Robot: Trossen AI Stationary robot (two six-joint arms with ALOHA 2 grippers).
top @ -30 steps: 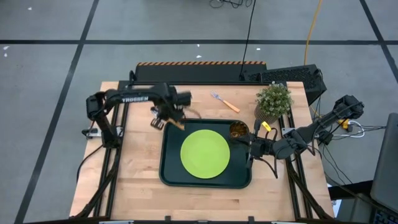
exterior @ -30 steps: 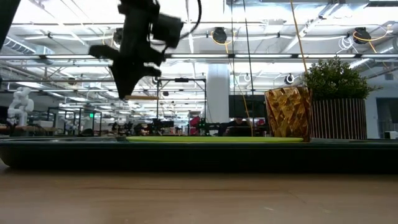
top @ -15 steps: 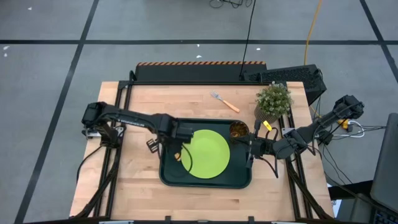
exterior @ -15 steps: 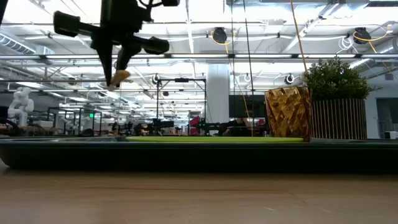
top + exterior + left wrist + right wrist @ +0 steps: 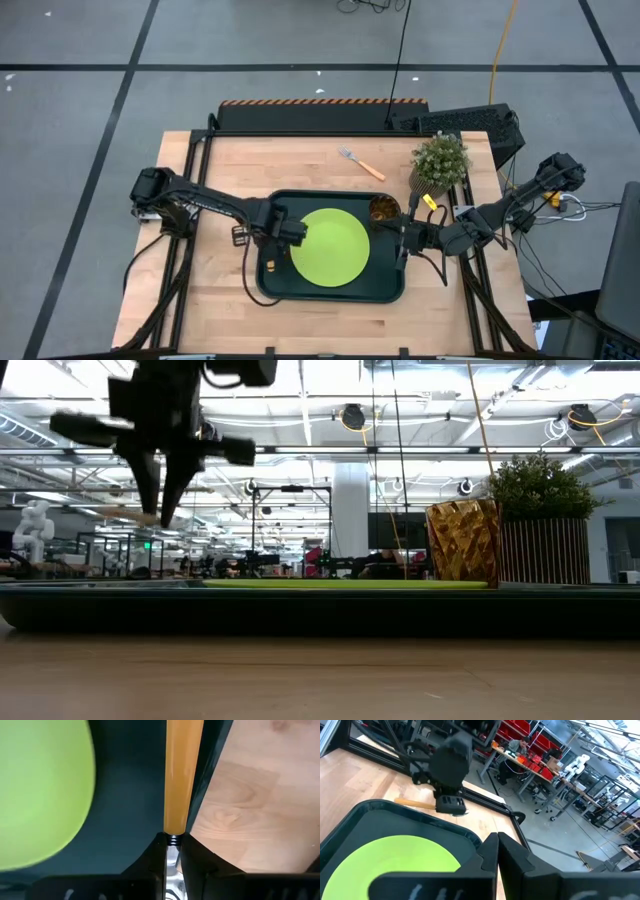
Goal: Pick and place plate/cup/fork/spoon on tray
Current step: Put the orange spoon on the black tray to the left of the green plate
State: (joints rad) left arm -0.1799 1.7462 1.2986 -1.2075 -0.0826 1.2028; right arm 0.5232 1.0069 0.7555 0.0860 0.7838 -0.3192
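Above the tray's left part, the left pincer (image 5: 283, 231) is clamped on the spoon (image 5: 183, 775), its two dark fingers (image 5: 150, 862) pressed against the silver neck just where the orange handle begins. The handle sticks straight out ahead of the fingers, its long axis running along the tray's (image 5: 272, 282) raised rim, over the line where dark tray meets bare wood; in the low view it shows as a level pale bar held well above the tray. The spoon's bowl is mostly hidden behind the fingers. Just beside the pincer, toward the middle of the tray, lies the lime-green plate (image 5: 330, 246), flat on the tray floor. The amber cup (image 5: 381, 209) stands upright in the tray's far right corner. The right pincer (image 5: 402, 238) waits raised at the tray's right edge near the cup, its fingers pressed together with nothing between them. Beyond the tray, the fork (image 5: 361, 164) lies on the desk (image 5: 220, 310), tines pointing to the far left, handle toward the potted plant (image 5: 439, 162).
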